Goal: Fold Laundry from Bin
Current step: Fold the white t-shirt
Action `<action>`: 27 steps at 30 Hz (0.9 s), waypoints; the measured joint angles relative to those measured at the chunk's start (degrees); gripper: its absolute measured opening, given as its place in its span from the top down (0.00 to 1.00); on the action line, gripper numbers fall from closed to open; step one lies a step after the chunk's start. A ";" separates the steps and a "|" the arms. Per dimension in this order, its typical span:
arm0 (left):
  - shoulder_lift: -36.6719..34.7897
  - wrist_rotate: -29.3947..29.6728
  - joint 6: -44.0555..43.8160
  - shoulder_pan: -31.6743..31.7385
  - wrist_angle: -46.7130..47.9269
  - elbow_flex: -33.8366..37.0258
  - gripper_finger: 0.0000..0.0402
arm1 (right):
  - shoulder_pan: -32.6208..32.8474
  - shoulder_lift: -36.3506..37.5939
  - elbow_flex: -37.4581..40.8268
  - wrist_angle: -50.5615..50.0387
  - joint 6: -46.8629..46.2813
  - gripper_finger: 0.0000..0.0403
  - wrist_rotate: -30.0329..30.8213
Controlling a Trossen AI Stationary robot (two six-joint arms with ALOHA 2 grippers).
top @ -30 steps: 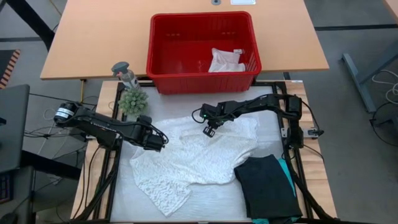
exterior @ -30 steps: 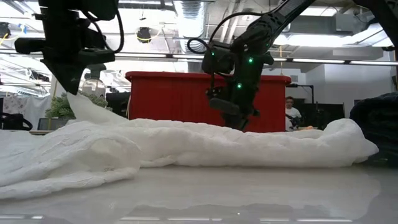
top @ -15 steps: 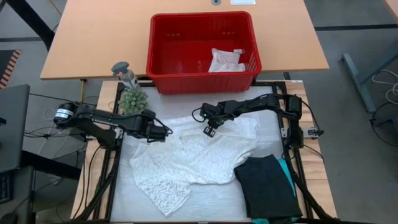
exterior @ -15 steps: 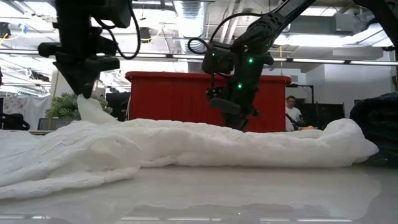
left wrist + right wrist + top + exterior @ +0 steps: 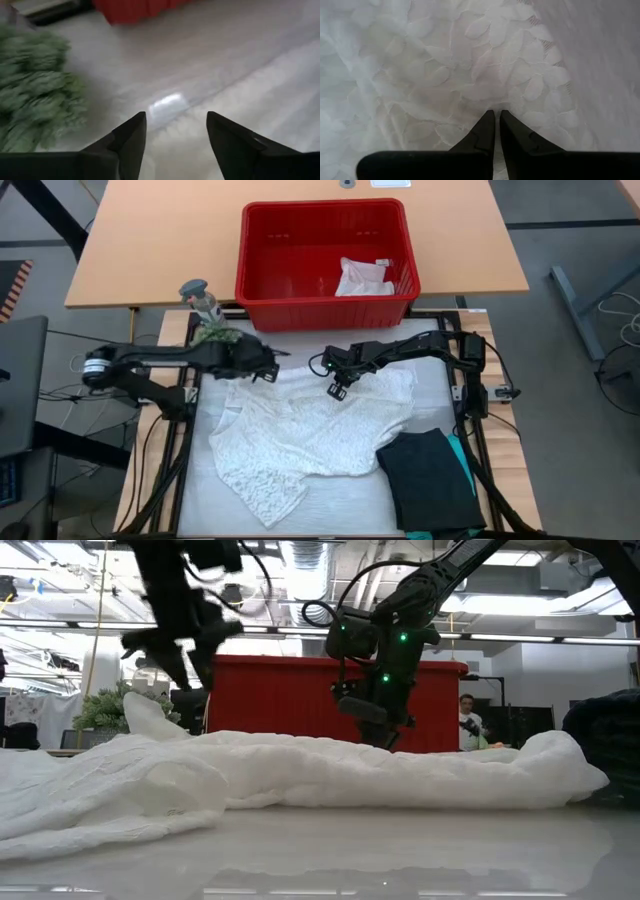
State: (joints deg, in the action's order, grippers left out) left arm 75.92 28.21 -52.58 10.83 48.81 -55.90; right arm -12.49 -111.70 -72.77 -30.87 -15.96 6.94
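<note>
White lacy top (image 5: 310,430) lies spread flat on the worktop (image 5: 400,395), in front of the red bin (image 5: 325,255), which holds a small white cloth (image 5: 363,277). Left gripper (image 5: 270,370) hangs above the top's far-left edge, fingers apart and empty. Right gripper (image 5: 337,388) pinches the top's fabric between closed fingers.

The left claw (image 5: 272,367) let go of the white lacy top (image 5: 310,435) (its fingers now apart) and swung toward the bin (image 5: 325,255).
</note>
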 joint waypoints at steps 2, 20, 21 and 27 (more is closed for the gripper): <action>2.80 -3.22 4.33 1.88 -2.31 0.00 0.58 | -0.01 0.00 0.00 0.02 -0.01 0.87 -0.40; 6.69 -13.81 4.13 0.85 4.20 0.11 1.00 | 0.00 0.00 0.00 0.00 0.22 0.87 -0.75; 6.69 -13.09 3.85 0.66 5.23 0.49 1.00 | 0.00 0.00 0.00 0.00 0.48 0.87 -0.79; 6.62 -12.86 2.86 0.70 7.60 4.52 1.00 | -0.02 0.00 0.00 -0.11 1.00 0.87 -0.83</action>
State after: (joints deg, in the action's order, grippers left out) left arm 82.54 15.36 -49.72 11.53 56.41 -51.38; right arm -12.51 -111.70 -72.77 -30.98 -14.96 6.11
